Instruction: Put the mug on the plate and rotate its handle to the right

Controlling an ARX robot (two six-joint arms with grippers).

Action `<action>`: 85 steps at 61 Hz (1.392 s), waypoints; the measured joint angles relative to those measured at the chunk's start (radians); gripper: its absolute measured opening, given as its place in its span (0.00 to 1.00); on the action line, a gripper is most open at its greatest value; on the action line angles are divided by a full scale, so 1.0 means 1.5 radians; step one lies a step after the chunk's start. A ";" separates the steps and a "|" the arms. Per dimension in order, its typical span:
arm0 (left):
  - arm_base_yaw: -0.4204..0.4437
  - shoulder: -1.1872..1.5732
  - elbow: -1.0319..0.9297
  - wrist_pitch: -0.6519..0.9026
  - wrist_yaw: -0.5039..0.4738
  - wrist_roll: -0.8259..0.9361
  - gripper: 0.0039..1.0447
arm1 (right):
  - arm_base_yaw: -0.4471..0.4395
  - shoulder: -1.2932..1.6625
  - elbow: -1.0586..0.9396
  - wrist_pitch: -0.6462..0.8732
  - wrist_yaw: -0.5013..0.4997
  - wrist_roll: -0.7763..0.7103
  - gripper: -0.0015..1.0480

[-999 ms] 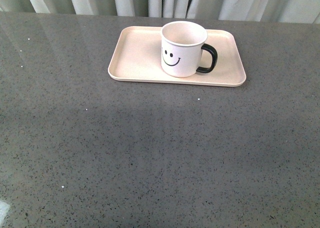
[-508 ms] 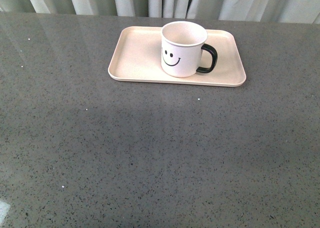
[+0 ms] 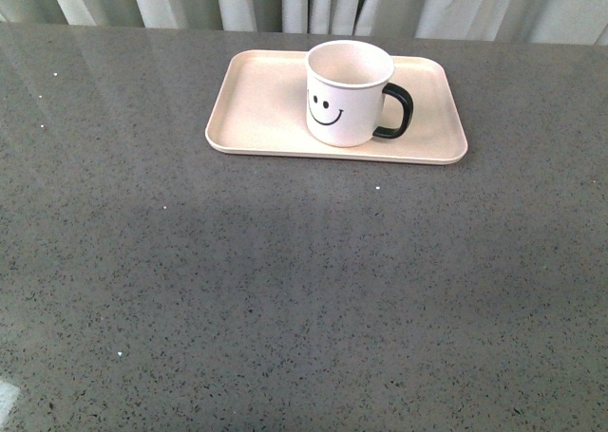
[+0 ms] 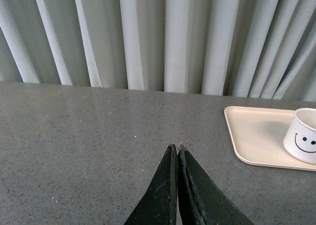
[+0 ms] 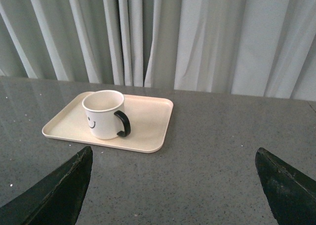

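Observation:
The white mug [image 3: 348, 95] with a black smiley face stands upright on the pale pink plate [image 3: 261, 109] at the far middle of the table. Its black handle [image 3: 397, 111] points right. Neither arm shows in the front view. My left gripper [image 4: 177, 149] is shut and empty over bare table, well away from the plate [image 4: 254, 136] and mug [image 4: 303, 142]. My right gripper [image 5: 173, 156] is open and empty, its fingertips [image 5: 71, 178] spread wide above the table, apart from the mug [image 5: 102, 113], handle [image 5: 123, 124] and plate [image 5: 148, 118].
The grey speckled table [image 3: 285, 290] stretches wide in front of the plate. Pale curtains [image 3: 313, 0] hang along its far edge.

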State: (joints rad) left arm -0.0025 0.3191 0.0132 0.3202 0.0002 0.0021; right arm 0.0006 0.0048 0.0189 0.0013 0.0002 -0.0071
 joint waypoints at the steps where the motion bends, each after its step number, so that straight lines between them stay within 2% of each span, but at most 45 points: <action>1: 0.000 -0.006 0.000 -0.006 0.000 0.000 0.01 | 0.000 0.000 0.000 0.000 0.000 0.000 0.91; 24: 0.000 -0.084 0.000 -0.085 0.000 0.000 0.01 | 0.000 0.000 0.000 0.000 0.000 0.000 0.91; 25: 0.000 -0.195 0.000 -0.208 0.000 0.000 0.01 | 0.000 0.000 0.000 0.000 0.000 0.000 0.91; 38: 0.000 -0.202 0.000 -0.214 0.000 -0.001 0.01 | 0.000 0.000 0.000 0.000 0.000 0.000 0.91; 66: 0.000 -0.202 0.000 -0.214 0.000 0.000 0.72 | 0.000 0.000 0.000 0.000 0.000 0.000 0.91; 72: 0.000 -0.202 0.000 -0.214 0.000 0.001 0.93 | 0.000 0.000 0.000 0.000 0.000 0.000 0.91; 80: 0.000 -0.202 0.000 -0.214 0.000 0.000 0.91 | 0.000 0.001 0.000 0.000 -0.001 0.000 0.91; 81: 0.000 -0.202 0.000 -0.214 0.000 0.000 0.91 | -0.008 0.014 0.007 -0.021 -0.029 -0.010 0.91; 82: 0.000 -0.202 0.000 -0.214 -0.001 0.000 0.91 | -0.034 0.053 0.038 -0.096 -0.112 -0.030 0.91; 85: 0.000 -0.202 0.000 -0.214 0.001 0.000 0.91 | -0.095 0.201 0.119 -0.223 -0.257 -0.072 0.91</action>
State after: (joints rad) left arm -0.0025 0.0158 0.0135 -0.0002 0.0013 0.0021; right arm -0.1413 0.3069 0.1974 -0.3325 -0.3847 -0.1150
